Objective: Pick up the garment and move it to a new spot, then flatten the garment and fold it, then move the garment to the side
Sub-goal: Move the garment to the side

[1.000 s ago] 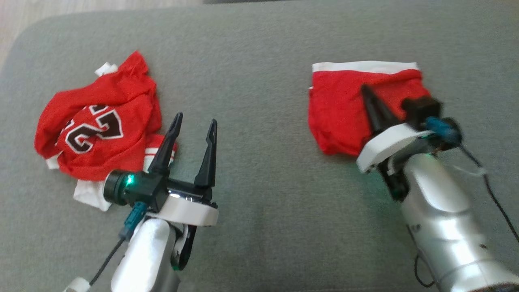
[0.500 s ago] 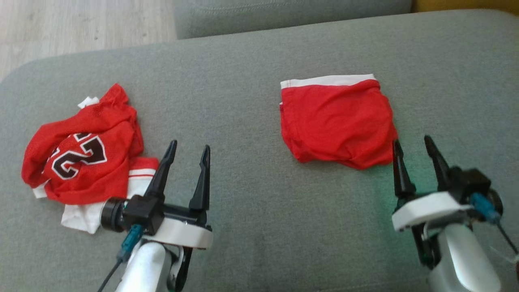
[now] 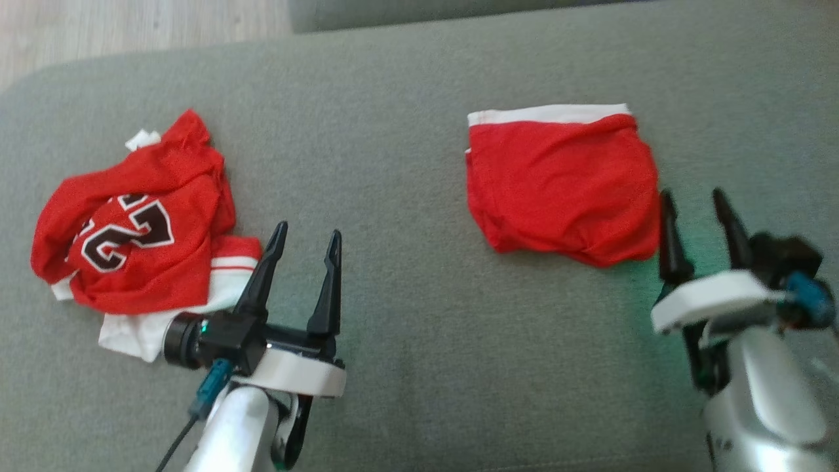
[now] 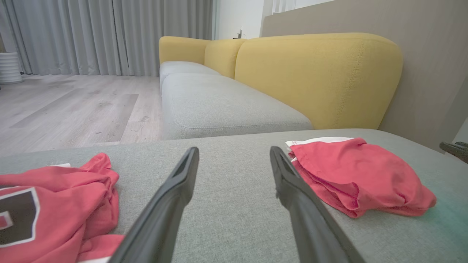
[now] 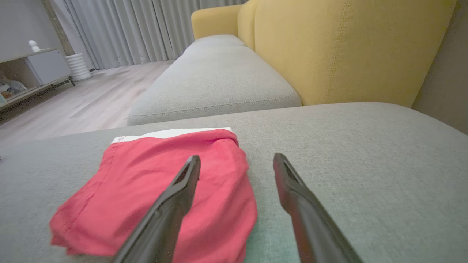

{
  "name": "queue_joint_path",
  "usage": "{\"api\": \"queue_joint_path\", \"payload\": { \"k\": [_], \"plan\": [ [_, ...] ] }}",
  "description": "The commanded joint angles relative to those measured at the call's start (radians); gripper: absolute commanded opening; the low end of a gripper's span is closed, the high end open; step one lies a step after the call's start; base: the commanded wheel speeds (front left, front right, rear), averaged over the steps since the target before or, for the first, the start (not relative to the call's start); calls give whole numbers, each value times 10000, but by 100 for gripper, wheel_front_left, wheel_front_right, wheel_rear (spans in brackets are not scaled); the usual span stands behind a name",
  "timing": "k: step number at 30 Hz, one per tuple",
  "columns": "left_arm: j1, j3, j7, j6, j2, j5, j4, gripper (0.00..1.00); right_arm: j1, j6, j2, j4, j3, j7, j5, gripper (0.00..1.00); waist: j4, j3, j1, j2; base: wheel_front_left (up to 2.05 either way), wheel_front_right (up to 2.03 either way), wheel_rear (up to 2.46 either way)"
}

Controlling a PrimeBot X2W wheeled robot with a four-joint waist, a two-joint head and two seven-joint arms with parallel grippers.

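**Folded shorts on the cushion, both grippers spread**

Folded red shorts (image 3: 562, 183), white waistband on the far side, lie on the grey sofa cushion (image 3: 406, 85). The right gripper (image 3: 693, 194), fingers apart and empty, stands just beside their right edge. The left gripper (image 3: 309, 231), likewise spread and empty, is near a crumpled red jersey (image 3: 134, 223).

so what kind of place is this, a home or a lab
Most likely a home living room: a long grey fabric sofa seat with a mustard-yellow padded backrest, floor-length grey curtains at the far end, and a pale wood-plank floor.
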Motion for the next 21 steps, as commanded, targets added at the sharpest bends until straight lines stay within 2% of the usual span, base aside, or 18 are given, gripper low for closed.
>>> {"api": "queue_joint_path", "payload": {
  "k": [1, 8, 13, 21],
  "plan": [
    [-571, 247, -63, 10, 24, 58, -384, 100, -621, -9, -19, -114, 23, 170, -123, 100, 215, 312, -1, -1, 0, 0, 0],
    [-967, 78, -63, -34, 24, 99, -340, 100, -2226, -9, -19, 1195, -913, 1249, -648, 100, 520, 910, -1, -1, 0, 0, 0],
    [-1033, 44, -63, -36, 24, 113, -299, 100, -2884, -9, -64, 2094, -800, 1634, -731, 100, 571, 1070, -1, -1, 0, 0, 0],
    [-1201, -34, -63, -43, 24, 113, -262, 100, -3632, -9, -512, 4004, -552, 2695, -1101, 100, 725, 1241, -1, -1, 0, 0, 0]
  ]
}}
